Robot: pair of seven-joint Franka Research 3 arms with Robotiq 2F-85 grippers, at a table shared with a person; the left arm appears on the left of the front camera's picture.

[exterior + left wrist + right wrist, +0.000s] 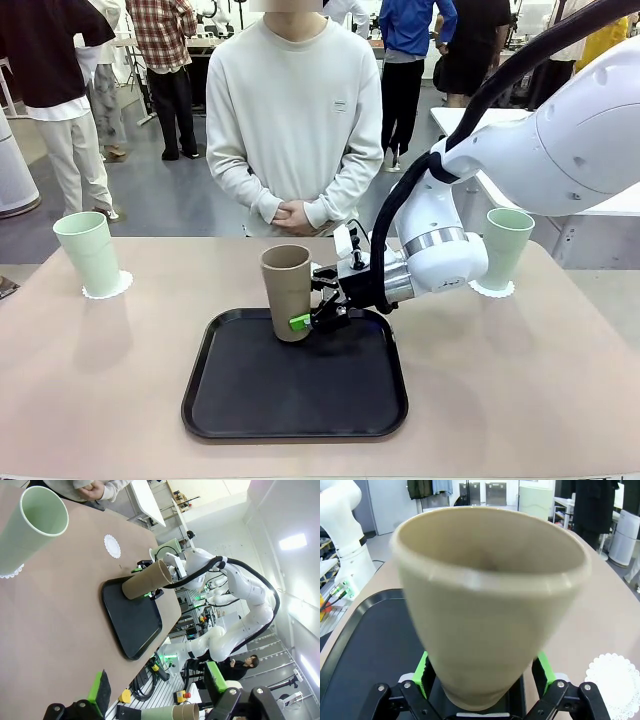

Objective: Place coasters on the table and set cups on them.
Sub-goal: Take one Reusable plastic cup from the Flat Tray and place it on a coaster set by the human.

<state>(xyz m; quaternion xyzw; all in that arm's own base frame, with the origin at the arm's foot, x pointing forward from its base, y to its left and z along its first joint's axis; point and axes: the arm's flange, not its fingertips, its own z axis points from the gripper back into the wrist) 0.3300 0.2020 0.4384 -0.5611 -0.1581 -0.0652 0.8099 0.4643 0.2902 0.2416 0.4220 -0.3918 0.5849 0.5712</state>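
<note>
Right fingers grip tan cup over tray; left fingers spread, empty. Wrist views show bare coaster on counter.

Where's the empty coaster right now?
The empty coaster lies bare on the table beyond the black tray's far edge, toward the person; in the right wrist view it sits right of the tan cup.

The beige-pink table carries a black tray at its near middle. Left of the tray, toward the far edge, a mint green cup stands on a scalloped white coaster. Right of the tray, another mint cup stands on a second coaster. A third, bare coaster lies beyond the tray.
</note>
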